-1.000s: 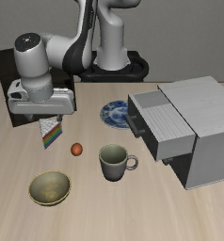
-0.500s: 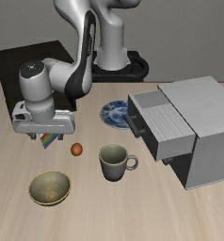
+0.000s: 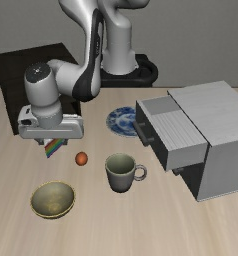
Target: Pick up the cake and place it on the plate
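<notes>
Sinking lower than before, the pincer sits over the cake by the left edge of the table, ready for grasping; closed or open, I cannot tell.

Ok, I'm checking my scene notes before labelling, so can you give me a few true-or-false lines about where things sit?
The cake lies on the plate. False: it is off the plate, just below the gripper.
The mug stands upright. True.
The small brown ball is inside the bowl. False: it lies on the table, between cake and mug.
The plate lies beside the grey cabinet. True.
</notes>
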Motion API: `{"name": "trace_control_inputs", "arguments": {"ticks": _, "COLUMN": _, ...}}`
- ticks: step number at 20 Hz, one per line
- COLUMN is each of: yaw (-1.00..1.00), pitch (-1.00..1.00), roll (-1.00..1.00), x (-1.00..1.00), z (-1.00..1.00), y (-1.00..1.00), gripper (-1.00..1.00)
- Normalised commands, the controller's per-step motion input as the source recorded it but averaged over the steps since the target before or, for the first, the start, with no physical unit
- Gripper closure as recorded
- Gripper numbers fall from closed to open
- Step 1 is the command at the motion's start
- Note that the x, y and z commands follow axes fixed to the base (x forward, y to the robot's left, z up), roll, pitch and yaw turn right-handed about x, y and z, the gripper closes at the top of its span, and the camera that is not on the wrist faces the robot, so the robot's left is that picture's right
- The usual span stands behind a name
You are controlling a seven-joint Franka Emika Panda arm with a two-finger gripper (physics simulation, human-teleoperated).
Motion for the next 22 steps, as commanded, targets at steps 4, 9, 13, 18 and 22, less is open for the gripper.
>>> {"name": "trace_control_inputs", "arguments": {"ticks": 4, "yaw": 0.0, "pitch": 0.0, "roll": 0.0, "x": 0.0, "z": 0.0, "y": 0.0, "gripper": 1.0}}
{"name": "trace_control_inputs", "arguments": {"ticks": 9, "yaw": 0.0, "pitch": 0.0, "roll": 0.0, "x": 0.0, "z": 1.0, "y": 0.0, "gripper": 1.0}}
{"name": "trace_control_inputs", "arguments": {"ticks": 13, "yaw": 0.0, "pitch": 0.0, "roll": 0.0, "x": 0.0, "z": 1.0, "y": 0.0, "gripper": 1.0}}
{"name": "trace_control_inputs", "arguments": {"ticks": 18, "yaw": 0.0, "pitch": 0.0, "roll": 0.0, "x": 0.0, "z": 0.2, "y": 0.8, "gripper": 1.0}}
{"name": "trace_control_inputs", "arguments": {"ticks": 22, "yaw": 0.0, "pitch": 0.0, "roll": 0.0, "x": 0.0, "z": 0.0, "y": 1.0, "gripper": 1.0}}
